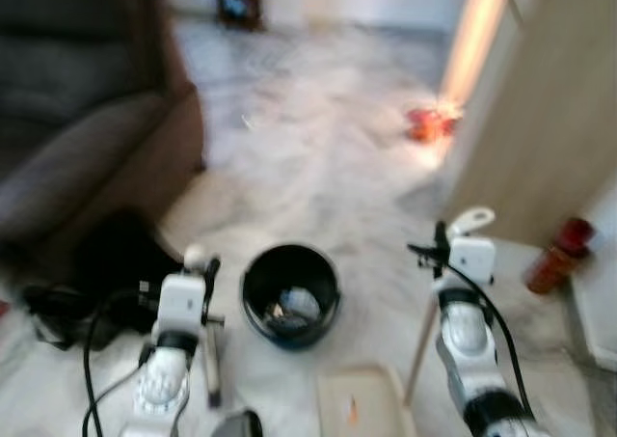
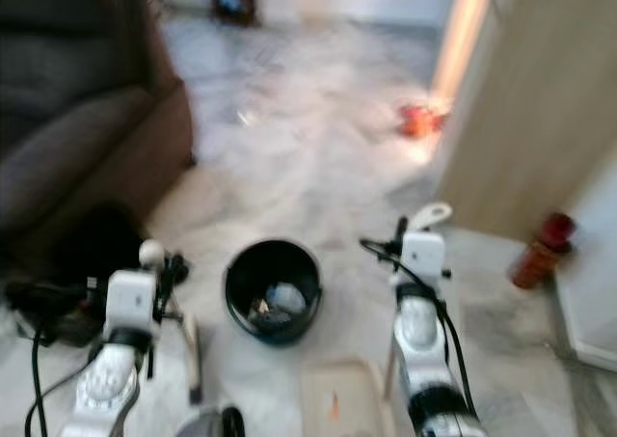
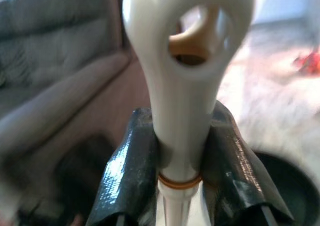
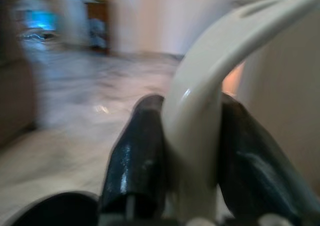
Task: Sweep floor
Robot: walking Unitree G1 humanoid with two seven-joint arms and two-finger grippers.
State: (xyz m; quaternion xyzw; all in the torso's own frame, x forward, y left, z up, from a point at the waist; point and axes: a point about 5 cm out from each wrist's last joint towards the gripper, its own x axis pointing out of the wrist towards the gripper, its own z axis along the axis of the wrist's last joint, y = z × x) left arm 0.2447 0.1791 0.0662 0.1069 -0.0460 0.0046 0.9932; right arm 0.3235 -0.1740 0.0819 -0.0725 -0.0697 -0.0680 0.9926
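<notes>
My left gripper (image 1: 200, 266) is shut on the white top end of a broom handle (image 3: 185, 61); its stick (image 1: 212, 360) runs down toward the floor. My right gripper (image 1: 451, 247) is shut on the cream curved handle (image 4: 210, 101) of a long-handled dustpan, whose stick (image 1: 421, 345) slants down to the cream pan (image 1: 362, 403) on the floor between my arms. A black round bin (image 1: 290, 294) with scraps inside stands on the marble floor just ahead, between both grippers. Small red-orange litter (image 1: 429, 123) lies farther off by the doorway.
A brown sofa (image 1: 87, 119) fills the left side, with a dark bag and cables (image 1: 58, 312) at its foot. A beige wall or door panel (image 1: 549, 109) stands to the right, a red bottle (image 1: 559, 257) at its base. Open marble floor (image 1: 308, 138) stretches ahead.
</notes>
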